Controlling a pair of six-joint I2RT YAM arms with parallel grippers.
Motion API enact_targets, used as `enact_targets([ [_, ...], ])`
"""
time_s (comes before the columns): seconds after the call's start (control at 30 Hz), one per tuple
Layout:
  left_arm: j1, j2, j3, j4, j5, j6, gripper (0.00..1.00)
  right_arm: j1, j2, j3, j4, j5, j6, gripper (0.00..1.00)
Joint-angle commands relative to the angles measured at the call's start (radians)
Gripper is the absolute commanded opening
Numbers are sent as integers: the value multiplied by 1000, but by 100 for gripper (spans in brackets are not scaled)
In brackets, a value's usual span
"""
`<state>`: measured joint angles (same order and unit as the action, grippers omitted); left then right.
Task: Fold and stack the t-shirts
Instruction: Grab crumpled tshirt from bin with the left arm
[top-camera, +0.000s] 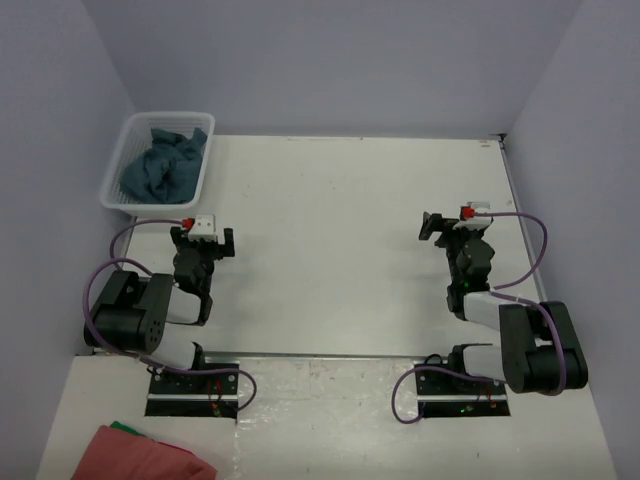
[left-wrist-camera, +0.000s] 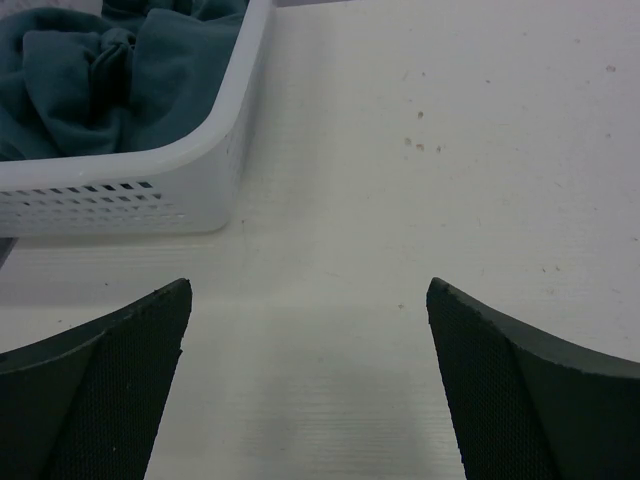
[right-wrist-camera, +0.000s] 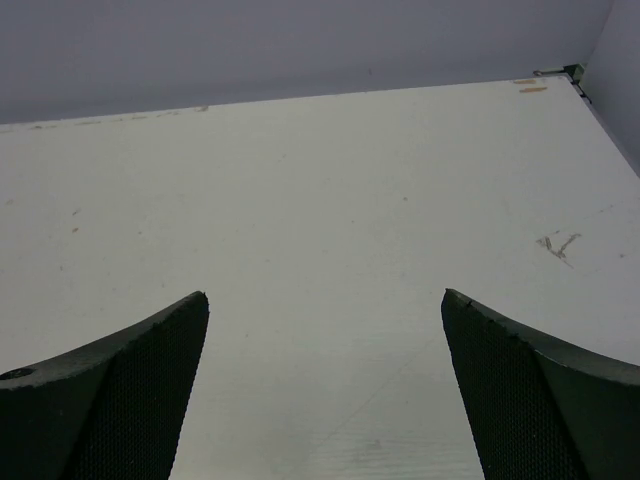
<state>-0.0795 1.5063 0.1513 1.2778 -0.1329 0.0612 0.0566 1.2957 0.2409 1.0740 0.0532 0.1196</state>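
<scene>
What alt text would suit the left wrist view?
A white basket holding crumpled teal clothing sits at upper left on a white table. The left gripper is open and empty, its dark fingers at the bottom corners.

Basket (top-camera: 150, 205) at the far-left corner of the surface (top-camera: 340, 200)
T-shirts (top-camera: 160, 168) lie in the basket. The left hand (top-camera: 203, 243) sits just before the basket's near-right corner, and the right hand (top-camera: 455, 225) is well apart on the right side. A heap of cloth (top-camera: 140, 458) lies at the near left, before the arm bases.
</scene>
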Motion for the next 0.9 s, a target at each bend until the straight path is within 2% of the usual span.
enact_targets([
  [0.0,7,-3,16,63,10,-11,100,-3,1,1,46,10,0,99],
  [0.37,9,-6,10,74,4,-12,100,-4,-6,4,43,-3,-12,99],
  [0.43,7,-24,2,81,-17,-21,100,-3,-57,8,-8,-36,-26,99],
  [0.5,6,-85,-2,55,-24,-18,100,14,-105,15,-86,3,-29,99],
  [0.6,-20,-176,33,-111,-86,-14,100,51,-214,64,-208,77,-35,99],
  [0.63,-29,-234,65,-162,-173,-38,100,63,-245,72,-270,106,-34,99],
  [0.7,-52,-285,97,-277,-258,-90,100,103,-332,100,-331,180,-8,99],
  [0.73,-65,-341,152,-344,-354,-142,100,118,-361,138,-421,216,14,99],
  [0.77,-77,-366,186,-494,-394,-164,100,136,-416,165,-480,223,56,99],
  [0.8,-101,-406,227,-571,-434,-191,100,143,-439,199,-635,209,77,99],
  [0.87,-146,-437,348,-773,-526,-274,100,152,-482,337,-825,151,145,99],
])
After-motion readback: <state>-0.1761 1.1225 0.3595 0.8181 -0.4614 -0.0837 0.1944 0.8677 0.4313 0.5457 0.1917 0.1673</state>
